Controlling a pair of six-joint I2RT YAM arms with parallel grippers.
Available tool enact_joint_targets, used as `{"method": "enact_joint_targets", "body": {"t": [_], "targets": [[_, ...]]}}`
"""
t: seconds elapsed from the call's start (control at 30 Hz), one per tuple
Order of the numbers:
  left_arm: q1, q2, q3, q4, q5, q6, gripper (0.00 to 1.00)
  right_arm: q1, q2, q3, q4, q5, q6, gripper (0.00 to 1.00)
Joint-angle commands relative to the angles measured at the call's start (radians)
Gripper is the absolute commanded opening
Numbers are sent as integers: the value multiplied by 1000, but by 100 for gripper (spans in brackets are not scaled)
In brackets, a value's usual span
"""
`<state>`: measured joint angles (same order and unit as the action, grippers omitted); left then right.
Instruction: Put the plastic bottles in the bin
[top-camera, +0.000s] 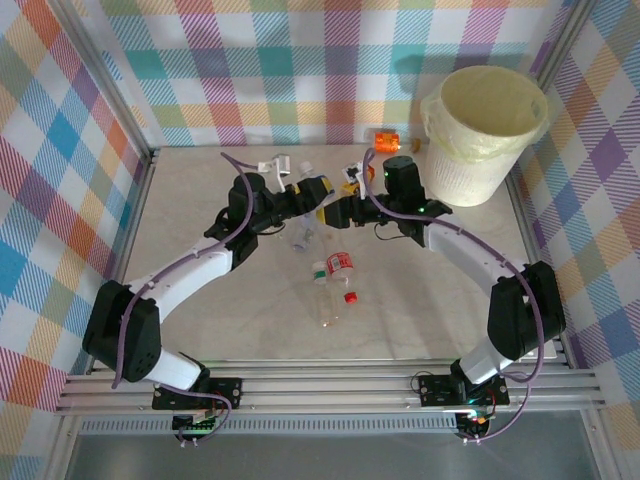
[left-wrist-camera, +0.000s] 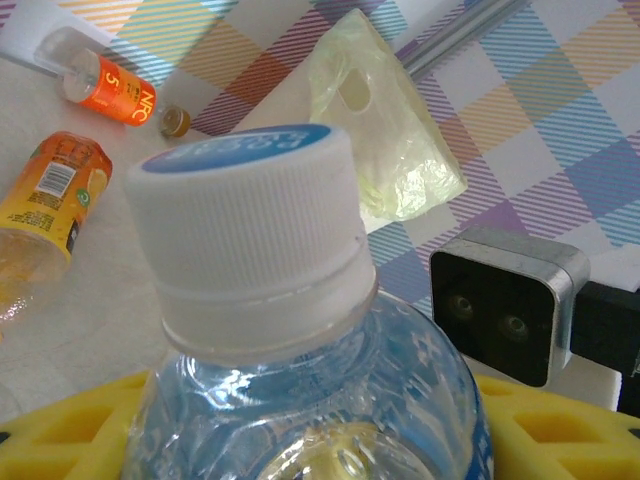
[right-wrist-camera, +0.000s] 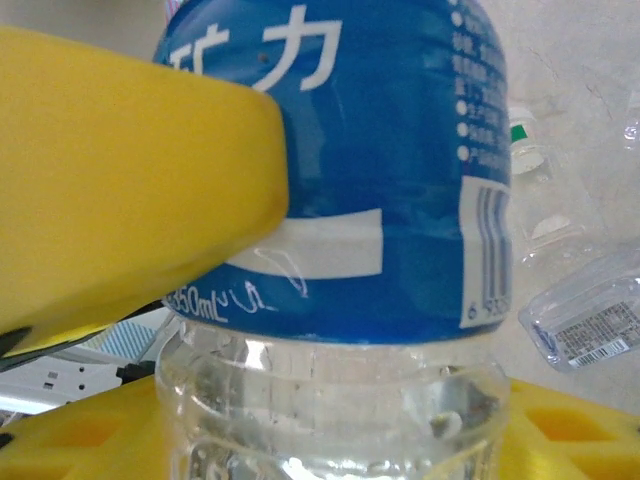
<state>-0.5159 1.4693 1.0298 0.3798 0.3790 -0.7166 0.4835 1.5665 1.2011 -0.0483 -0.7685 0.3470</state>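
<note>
Pale stone-patterned surface from above, fenced left, back and right by checked cloth walls on aluminium posts, railed along the near edge. Bare and roomy along the near edge and the left side. In the far right corner, upright and open-mouthed, the bin, close to the right wall. At mid-surface, left gripper and right gripper nose to nose, well left of the bin. Between them and the bin: the right arm's wrist, and an orange bottle lying by the back wall. Toward the bases, a loose cluster: crumpled clear bottle, red-label bottle, long clear bottle lying near-to-far, red cap.

From the left wrist: blue-label bottle off the surface between yellow fingers, closed to its width at the shoulder. White ribbed cap toward the top of the picture, long axis up-down there. Just right of it, the other wrist's camera; farther off, the bin's pale yellow bag. Upper left in the picture, on the surface, yellow-label bottle, NFC-printed bottle, small brown cap.

From the right wrist: same bottle close up, blue label above, clear body below, seated between the right gripper's yellow fingers, closing on both its sides. On the label from the left, the left gripper's finger. Print upright, long axis again up-down. Beyond on the right, flattened clear bottle with barcode and green-and-white cap. True tilt against the surface: cannot tell.
</note>
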Motion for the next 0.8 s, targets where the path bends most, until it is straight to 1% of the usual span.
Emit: {"method": "enact_joint_targets", "body": {"t": [0.0,0.07,0.13,0.17,0.2,0.27,0.37,0.47,0.63,0.77], "targets": [[-22,14,45,48,24,8,52,7,-14,20,-65,-26,-41,57],[-24,19,53,38,22,11,53,7,-19,21,-91,-11,-53,51],[-24,24,66,5,17,27,57,7,-25,22,-106,14,-58,48],[-24,24,83,-40,4,43,60,7,-29,22,-112,27,-59,47],[-24,23,102,-84,-10,59,64,7,-34,19,-113,43,-59,46],[-24,22,143,-166,-24,94,75,7,-47,13,-114,95,-58,45],[-22,7,175,-222,-39,128,90,7,-59,8,-128,159,-67,42],[-18,-16,181,-236,-45,134,99,7,-69,5,-146,219,-71,40],[-11,-74,173,-265,-78,138,100,4,-86,6,-179,319,-87,38],[-10,-133,162,-327,-154,159,100,-9,-96,16,-215,405,-102,37]]}}
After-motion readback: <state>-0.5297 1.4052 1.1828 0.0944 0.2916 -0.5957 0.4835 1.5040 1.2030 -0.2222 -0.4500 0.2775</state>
